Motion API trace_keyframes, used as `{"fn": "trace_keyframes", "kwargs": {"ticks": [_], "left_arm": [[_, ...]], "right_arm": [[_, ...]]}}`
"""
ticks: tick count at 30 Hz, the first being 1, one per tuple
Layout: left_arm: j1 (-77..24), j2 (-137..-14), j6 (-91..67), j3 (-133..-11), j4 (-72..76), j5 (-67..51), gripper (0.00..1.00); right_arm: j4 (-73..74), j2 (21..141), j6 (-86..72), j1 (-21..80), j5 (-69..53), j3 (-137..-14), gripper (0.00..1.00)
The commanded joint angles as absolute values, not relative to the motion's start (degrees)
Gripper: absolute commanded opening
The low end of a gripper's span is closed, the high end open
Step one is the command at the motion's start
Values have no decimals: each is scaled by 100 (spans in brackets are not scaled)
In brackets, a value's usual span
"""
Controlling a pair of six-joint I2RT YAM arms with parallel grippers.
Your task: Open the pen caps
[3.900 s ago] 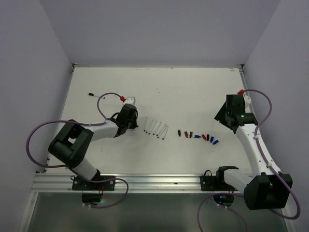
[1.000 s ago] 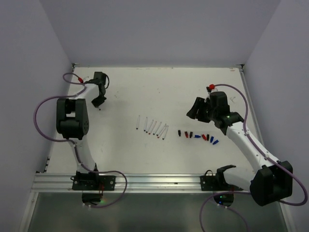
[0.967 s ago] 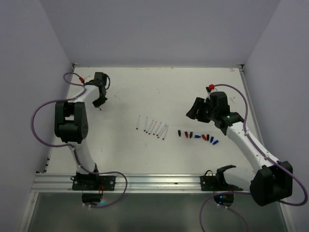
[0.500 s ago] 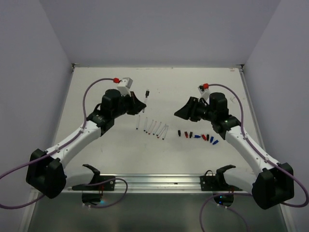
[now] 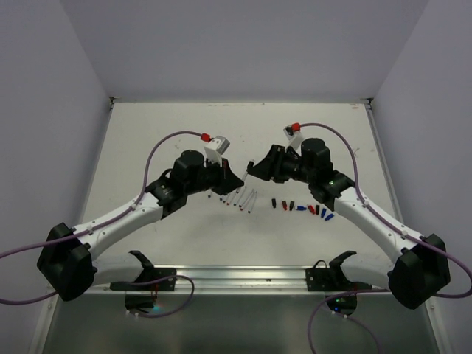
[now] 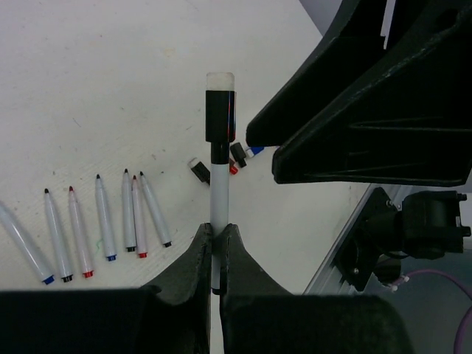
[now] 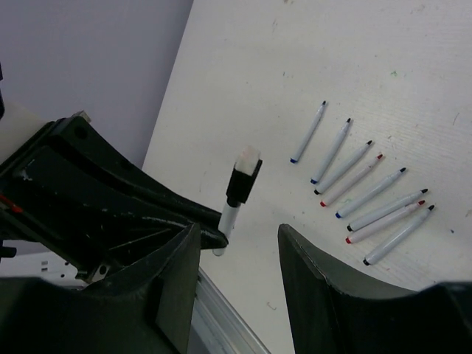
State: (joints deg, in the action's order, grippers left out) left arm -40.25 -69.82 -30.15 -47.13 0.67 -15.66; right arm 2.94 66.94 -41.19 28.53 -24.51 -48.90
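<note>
a: gripping what, the left pincer [image 6: 217, 230]?
b: it is clamped on the barrel of one pen [image 6: 217, 195], held up over the middle of the desk [image 5: 147, 140], with its black cap [image 6: 220, 114] on the far end.
a: and the right pincer [image 7: 240, 230]?
b: spread wide with nothing in it, just beside that cap and not touching it that i can see. so uncapping this pen looks like the step in hand. the right needs to line up around the cap, close, then pull straight along the barrel while the left holds firm.
a: counts?
b: eight bare pens [image 7: 369, 192] in a row on the desk. to their right are about eight loose caps [image 5: 302, 209] in blue, red and black, too small to split surely.
</note>
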Motion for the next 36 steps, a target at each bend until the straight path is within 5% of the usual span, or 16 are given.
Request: {"fn": "trace_keyframes", "kwargs": {"ticks": [1, 11, 18, 19, 22, 23, 24, 27, 36], "left_arm": [[-4183, -6891, -2874, -4720, 343, -1591, 0], [-4403, -6847, -2909, -4658, 343, -1529, 0], [-4517, -6838, -2936, -4764, 325, -1477, 0], [-4526, -6838, -2936, -4781, 316, -1477, 0], [-4544, -6855, -2901, -4834, 238, -1477, 0], [-4535, -6873, -2857, -4869, 150, -1416, 10], [-4535, -6873, -2848, -4878, 10, -1224, 39], [-4535, -6803, -2830, -4764, 17, -1064, 62], [-4632, -6908, -2892, -4834, 167, -1108, 58]], "right_arm": [[26, 6802, -4236, 3075, -2084, -5247, 50], [26, 7251, -4333, 3296, -1635, -5396, 48], [70, 7514, -4298, 3559, -1222, -5581, 17], [70, 7549, -4307, 3594, -1161, -5581, 0], [176, 7506, -4307, 3691, -950, -5572, 0], [237, 7488, -4307, 3700, -871, -5564, 0], [272, 7445, -4315, 3700, -835, -5546, 0], [255, 7278, -4421, 3709, -835, -5476, 0], [0, 7286, -4957, 3709, -1160, -5485, 0]]}}
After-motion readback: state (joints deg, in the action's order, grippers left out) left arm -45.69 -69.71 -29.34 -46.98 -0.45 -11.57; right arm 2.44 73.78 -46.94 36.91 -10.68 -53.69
